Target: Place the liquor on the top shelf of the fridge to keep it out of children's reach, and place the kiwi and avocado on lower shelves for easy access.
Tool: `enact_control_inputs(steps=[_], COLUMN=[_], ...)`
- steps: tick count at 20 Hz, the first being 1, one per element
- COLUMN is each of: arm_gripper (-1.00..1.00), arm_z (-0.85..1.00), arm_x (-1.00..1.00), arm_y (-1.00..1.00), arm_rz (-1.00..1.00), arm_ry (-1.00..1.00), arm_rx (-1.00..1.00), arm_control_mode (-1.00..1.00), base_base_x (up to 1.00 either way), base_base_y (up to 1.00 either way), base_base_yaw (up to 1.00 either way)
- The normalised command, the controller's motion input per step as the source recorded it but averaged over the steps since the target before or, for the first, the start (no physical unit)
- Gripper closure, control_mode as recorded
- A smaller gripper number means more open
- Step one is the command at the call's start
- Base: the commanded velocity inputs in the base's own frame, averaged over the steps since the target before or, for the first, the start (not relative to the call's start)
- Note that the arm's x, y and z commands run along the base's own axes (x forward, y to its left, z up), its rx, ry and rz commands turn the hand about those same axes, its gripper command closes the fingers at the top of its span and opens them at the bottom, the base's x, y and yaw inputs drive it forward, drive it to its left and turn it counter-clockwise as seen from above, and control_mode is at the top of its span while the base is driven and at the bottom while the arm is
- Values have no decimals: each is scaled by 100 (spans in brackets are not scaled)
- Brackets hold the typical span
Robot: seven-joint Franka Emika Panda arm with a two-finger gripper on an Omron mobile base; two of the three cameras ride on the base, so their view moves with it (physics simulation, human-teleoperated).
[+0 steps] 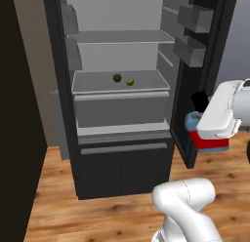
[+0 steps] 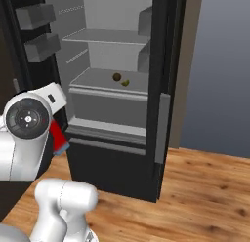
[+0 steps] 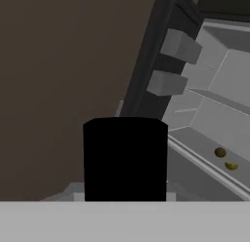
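Note:
The black fridge (image 1: 122, 172) stands open in front of me. The kiwi (image 1: 117, 78) and the avocado (image 1: 130, 82) lie side by side on the lower shelf (image 1: 93, 83) with the raised lip. Above them, the thin top shelf (image 1: 122, 37) is bare. My gripper (image 1: 215, 125) is shut on the liquor (image 1: 211, 141), holding it upright to the right of the fridge, in front of the open door. The bottle's black cap (image 3: 125, 158) rises in the middle of the hand view. Its red body (image 2: 57, 136) peeks out behind my arm in the right base view.
Two grey door bins (image 1: 195, 16) (image 1: 189, 50) jut from the open right door just above the bottle. A grey drawer front (image 1: 122, 109) sits under the lower shelf. A dark wall (image 1: 19, 114) borders the left side. Wood floor (image 1: 97, 216) lies below.

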Motion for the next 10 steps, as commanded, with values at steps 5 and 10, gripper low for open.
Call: enact_control_inputs(steps=[5, 10], arm_gripper=[100, 100], arm_z=[0, 0], arm_x=[0, 0], arm_y=[0, 0], arm_rz=[0, 0], arm_ry=[0, 0], arm_rx=[0, 0], arm_control_mode=[100, 100], base_base_x=[46, 57], base_base_y=[8, 15], base_base_yaw=[-6, -3])
